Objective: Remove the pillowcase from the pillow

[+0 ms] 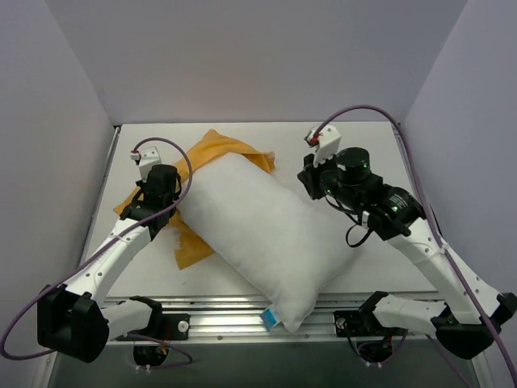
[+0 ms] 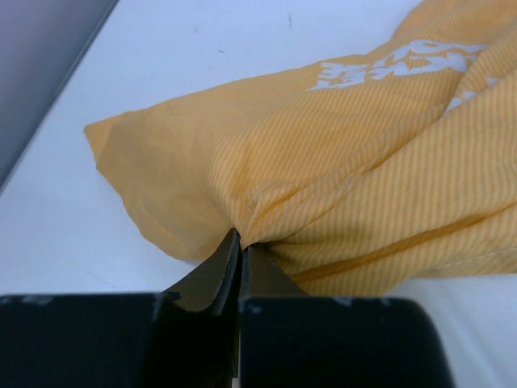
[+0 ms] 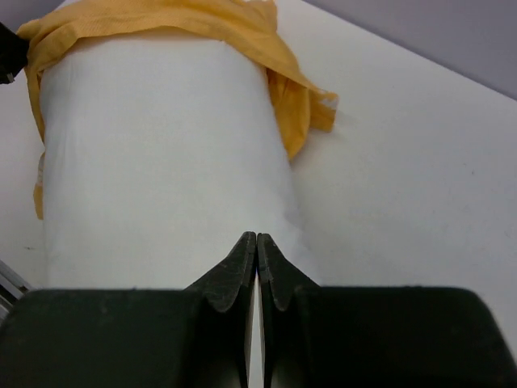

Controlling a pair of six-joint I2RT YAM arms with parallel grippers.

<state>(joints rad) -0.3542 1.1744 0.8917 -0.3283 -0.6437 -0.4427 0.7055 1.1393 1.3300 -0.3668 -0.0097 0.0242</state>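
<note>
Left end effector [image 2: 240, 242] pinches a pillowcase [image 2: 323, 162] fold, ready to pull; right end effector [image 3: 256, 242], closed, is in the air, clear of the pillow [image 3: 161, 162].

Ribbed cloth pillowcase [image 2: 339, 162], soft matt pillow [image 3: 161, 162]

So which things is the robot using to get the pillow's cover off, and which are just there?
For the job: orange pillowcase, pinched in the shut left gripper; white pillow, the shut right gripper in the air, clear of it.
Just there: the table; the arms' purple cables.
</note>
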